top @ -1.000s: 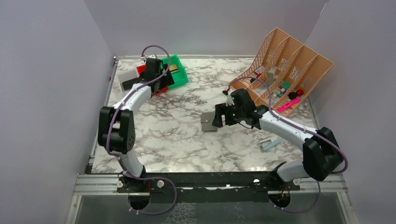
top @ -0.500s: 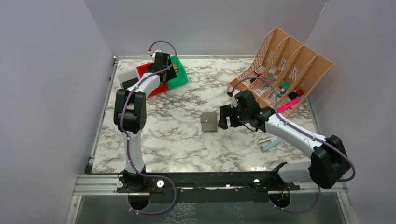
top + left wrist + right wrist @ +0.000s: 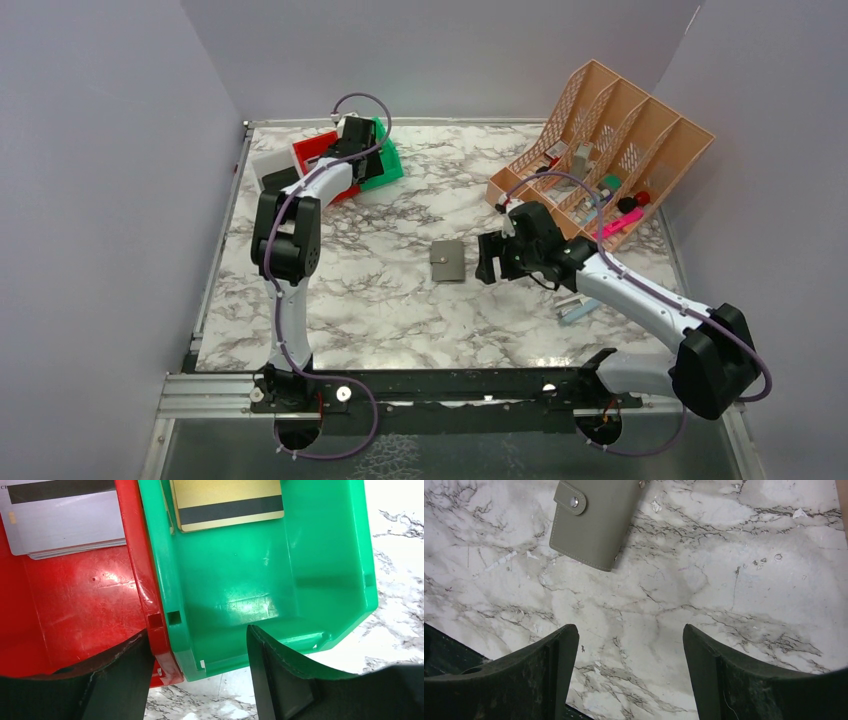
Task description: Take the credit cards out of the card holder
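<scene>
My left gripper (image 3: 196,635) is far to the back left of the card holder (image 3: 447,261), spread over the green bin (image 3: 350,555) (a gold credit card (image 3: 227,502) lies in it). The card holder lies shut, and my right gripper (image 3: 627,628), spread and empty, is just right of it, so nearer.

The card holder (image 3: 447,261) is a small grey bifold, folded shut and lying flat near the centre of the marble worktop (image 3: 380,300). A strap with a metal snap stud wraps over one edge. The gold credit card (image 3: 227,502) has a black magnetic stripe and lies flat, stripe side up, on the floor of the green bin (image 3: 320,580). The silver credit card (image 3: 62,520) has a dark stripe and lies flat in the adjoining red bin (image 3: 75,610). A thin pale edge shows beneath its lower side.
</scene>
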